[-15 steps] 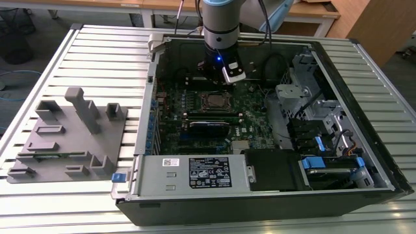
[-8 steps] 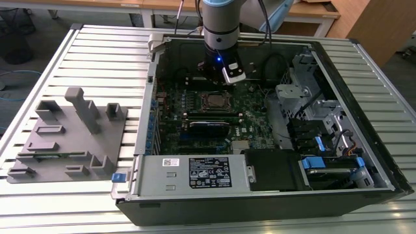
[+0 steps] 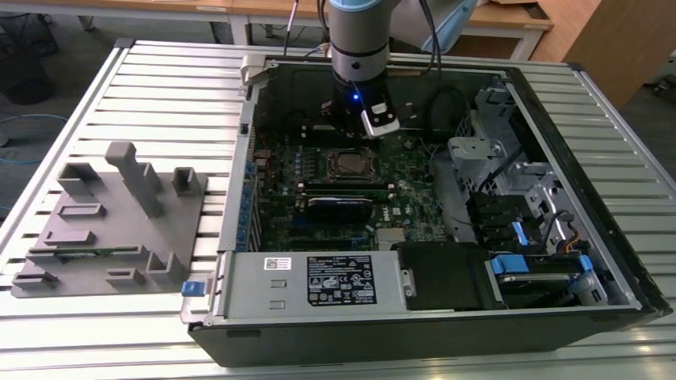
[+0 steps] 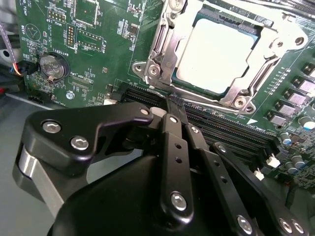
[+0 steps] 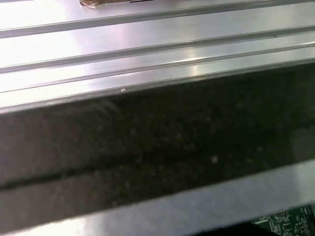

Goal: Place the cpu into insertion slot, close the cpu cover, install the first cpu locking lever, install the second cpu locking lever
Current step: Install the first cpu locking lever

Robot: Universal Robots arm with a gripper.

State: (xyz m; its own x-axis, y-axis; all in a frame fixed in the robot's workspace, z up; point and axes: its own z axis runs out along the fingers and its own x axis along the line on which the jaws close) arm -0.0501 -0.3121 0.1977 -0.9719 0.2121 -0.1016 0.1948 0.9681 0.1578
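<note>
Gripper fingers pressed together, their tips at the slot's near rim.
We see the case lying open, its walls ringing the arm, which comes down close to the far wall. Metal bays crowd the exterior view's right. The board runs bare and green beside the slot, while long black sockets lie just under the fingertips. The cover lies flat on the slot, and the cpu sits in its window.
</note>
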